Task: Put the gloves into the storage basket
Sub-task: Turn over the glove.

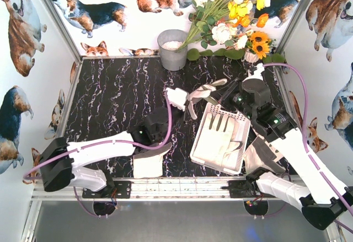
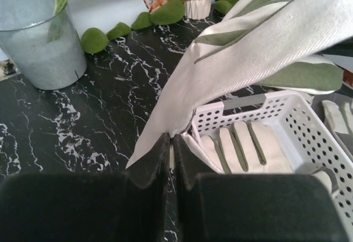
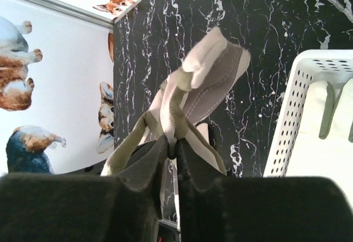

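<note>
Black marbled bench, corgi-print walls; one glove hung in the air just beside the storage basket; left fingers pinched on one end, right fingers on the other; step: transfer; next, probably carry over basket, release.

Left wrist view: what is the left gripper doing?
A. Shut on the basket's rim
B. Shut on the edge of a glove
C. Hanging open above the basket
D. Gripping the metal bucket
B: the left gripper has its fingers pressed together on the edge of a cream glove, which stretches up and away from it; the storage basket sits untouched behind.
</note>
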You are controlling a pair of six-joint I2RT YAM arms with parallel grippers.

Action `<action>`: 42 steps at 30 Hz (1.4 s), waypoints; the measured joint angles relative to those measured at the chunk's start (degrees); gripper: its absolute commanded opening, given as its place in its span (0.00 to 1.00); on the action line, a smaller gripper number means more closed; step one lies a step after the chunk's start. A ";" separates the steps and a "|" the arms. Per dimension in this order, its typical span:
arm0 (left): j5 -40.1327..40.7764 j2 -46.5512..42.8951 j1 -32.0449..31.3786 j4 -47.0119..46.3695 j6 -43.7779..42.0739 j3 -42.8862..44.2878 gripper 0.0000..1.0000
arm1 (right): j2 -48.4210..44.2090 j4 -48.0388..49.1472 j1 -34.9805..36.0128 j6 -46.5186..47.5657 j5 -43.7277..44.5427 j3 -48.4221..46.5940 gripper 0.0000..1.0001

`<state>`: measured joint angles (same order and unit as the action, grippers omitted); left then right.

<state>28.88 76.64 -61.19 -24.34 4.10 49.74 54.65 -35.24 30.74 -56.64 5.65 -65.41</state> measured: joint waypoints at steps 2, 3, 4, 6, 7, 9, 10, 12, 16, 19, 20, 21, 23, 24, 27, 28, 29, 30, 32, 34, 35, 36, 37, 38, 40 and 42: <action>-1.33 -1.70 0.09 1.90 1.07 -0.42 0.00 | -0.61 0.26 0.00 1.53 0.50 0.61 0.16; -2.19 -2.45 0.24 2.82 1.66 -0.61 0.00 | -0.90 0.39 0.00 2.62 0.61 0.61 0.19; -3.13 -3.17 0.55 3.78 2.43 -0.79 0.00 | -1.25 0.72 -0.02 3.63 0.61 0.61 0.17; -5.09 -4.48 1.07 5.25 4.07 -1.29 0.00 | -1.99 1.18 -0.04 5.64 0.46 0.61 0.00; -6.16 -5.05 1.38 5.86 4.83 -1.57 0.00 | -2.25 1.27 -0.07 6.67 0.37 0.61 0.00; -8.48 -5.97 1.92 7.15 6.27 -2.01 0.00 | -2.45 1.38 -0.17 7.87 -0.52 0.59 0.00; -9.68 -6.27 2.10 7.80 6.95 -2.14 0.00 | -2.43 1.40 -0.28 8.22 -1.16 0.59 0.00; -11.89 -6.80 2.43 9.25 8.17 -2.19 0.00 | -2.03 1.42 -0.48 8.61 -2.36 0.59 0.00; -15.74 -8.31 2.56 11.65 10.60 -2.69 0.00 | -1.03 1.75 -0.59 8.52 -4.39 0.61 0.04; -17.40 -10.47 2.56 13.64 12.74 -3.80 0.00 | -0.79 2.78 -0.66 8.24 -6.19 1.18 0.00; -17.53 -11.28 2.56 14.21 13.44 -4.17 0.00 | -0.79 2.99 -0.66 8.07 -6.88 1.57 0.00; -17.57 -12.00 2.58 14.95 14.10 -4.42 0.00 | -0.70 3.17 -0.66 7.91 -7.48 1.95 0.00; -17.51 -13.31 2.62 16.52 15.47 -4.98 0.00 | -0.55 4.17 -0.66 6.62 -9.16 3.32 0.00; -17.49 -13.79 2.64 16.87 16.02 -5.46 0.00 | -0.46 4.90 -0.70 5.57 -10.12 4.26 0.00; -17.22 -14.62 2.67 16.96 17.51 -8.41 0.10 | 0.02 7.61 -0.83 1.44 -13.25 7.96 0.00; -17.14 -14.43 2.67 17.03 17.84 -9.29 0.15 | 0.24 8.46 -0.81 -0.13 -14.25 9.20 0.00; -17.03 -14.12 2.67 17.03 18.10 -10.08 0.20 | 0.42 9.03 -0.74 -1.40 -14.93 10.23 0.00; -16.85 -13.73 2.67 16.92 18.32 -10.75 0.25 | 0.59 9.55 -0.61 -3.02 -15.54 11.23 0.00; -16.37 -12.66 2.62 16.57 18.53 -11.65 0.38 | 0.70 9.86 -0.24 -5.70 -16.31 12.09 0.00; -15.96 -11.47 2.38 16.02 18.40 -11.87 0.49 | 0.63 10.43 0.11 -8.07 -16.57 12.15 0.00; -15.54 -10.78 2.10 15.30 18.49 -11.87 0.53 | 0.55 10.88 0.26 -9.07 -16.50 12.15 0.00; -15.13 -10.23 1.86 14.69 18.36 -11.87 0.57 | 0.46 11.23 0.33 -9.92 -16.46 12.17 0.00; -14.49 -9.60 1.49 13.90 18.32 -11.87 0.60 | 0.33 11.54 0.35 -11.10 -16.22 12.17 0.00; -13.94 -9.03 1.09 13.22 18.16 -11.87 0.61 | 0.15 11.76 0.35 -12.09 -16.00 12.20 0.00; -11.98 -7.74 0.24 11.89 18.08 -11.87 0.64 | -0.20 12.20 0.39 -14.29 -15.56 12.37 0.00; -9.40 -6.80 -0.68 11.26 17.97 -11.87 0.68 | -0.28 12.76 0.39 -16.17 -15.10 12.39 0.00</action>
<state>19.49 69.84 -61.87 -13.08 22.06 37.87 54.37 -22.48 31.14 -72.82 -9.45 -53.01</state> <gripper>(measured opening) 0.635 0.030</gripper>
